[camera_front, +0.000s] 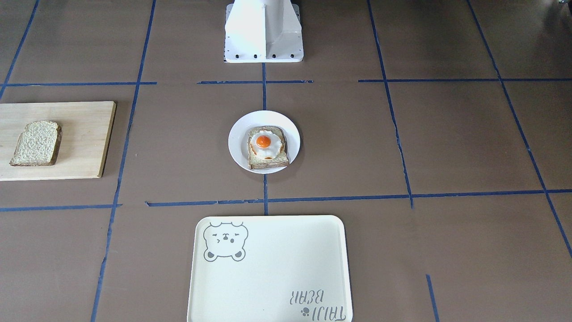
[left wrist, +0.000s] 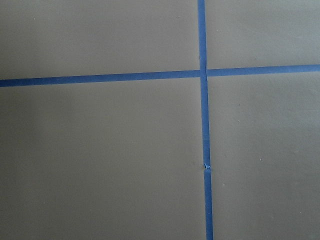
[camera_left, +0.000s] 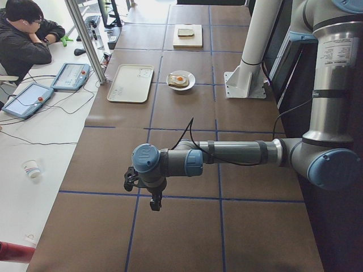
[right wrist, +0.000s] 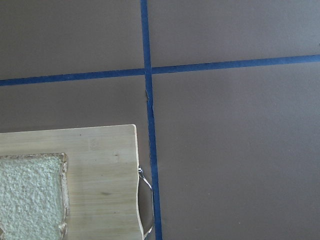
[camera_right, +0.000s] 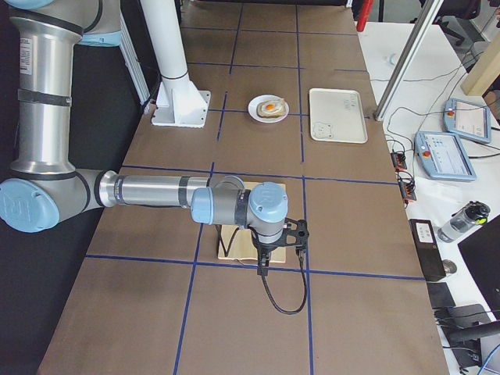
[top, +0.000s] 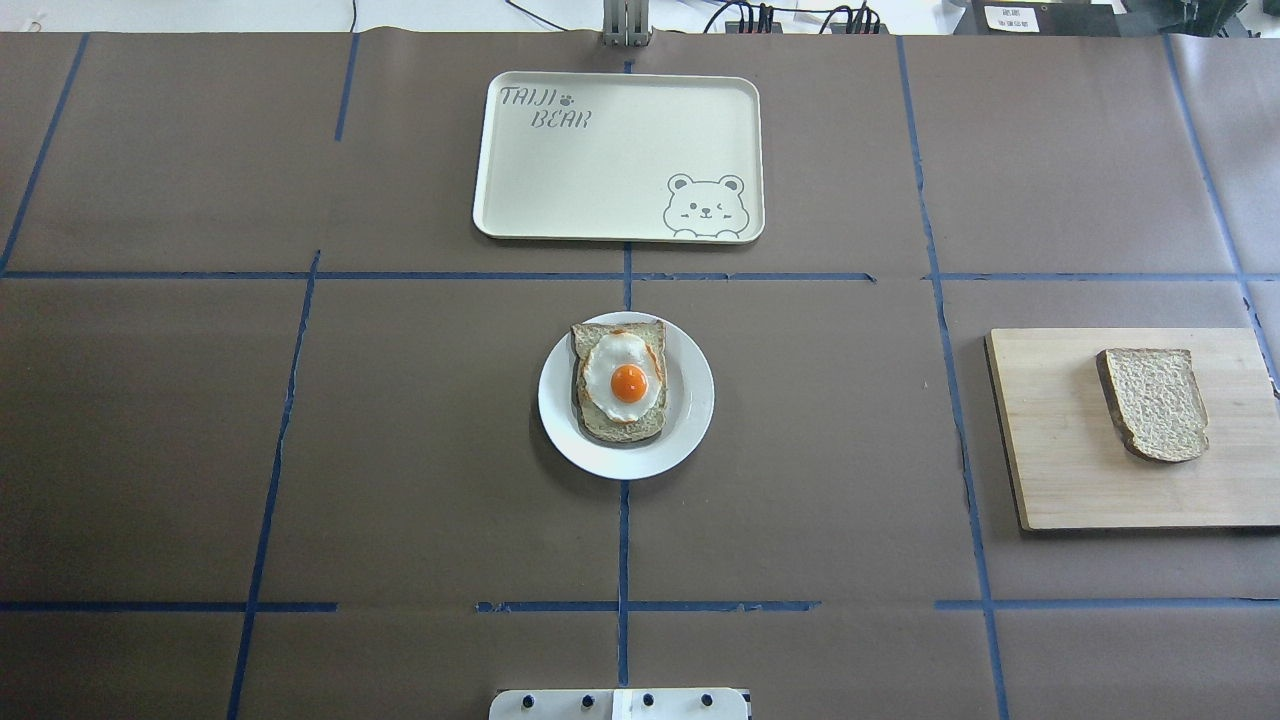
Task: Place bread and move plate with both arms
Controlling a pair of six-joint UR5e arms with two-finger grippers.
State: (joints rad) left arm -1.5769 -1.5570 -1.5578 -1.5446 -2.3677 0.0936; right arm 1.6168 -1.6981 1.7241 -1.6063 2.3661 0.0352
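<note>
Matte brown table (top: 400, 450), blue tape (top: 623, 540) grid. Smooth cream rectangular tray (top: 600, 170) at 12 o'clock. Pale wooden board (top: 1060, 450) at 3 o'clock. Glossy round white plate (top: 692, 400), centre, under egg toast (top: 620, 385). Bread (top: 1155, 400), coarse-crumbed and round-topped, lies on the board. My left gripper (camera_left: 154, 203) and right gripper (camera_right: 262, 269): I cannot tell whether they are parted or closed.

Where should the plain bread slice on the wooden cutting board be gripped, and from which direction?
Probably across its two straight side crusts, straight down from above. The plain bread slice lies flat on the wooden cutting board, so no edge is lifted for a sideways approach. The straight sides are roughly parallel, unlike the rounded top, and bare board flanks both.
</note>
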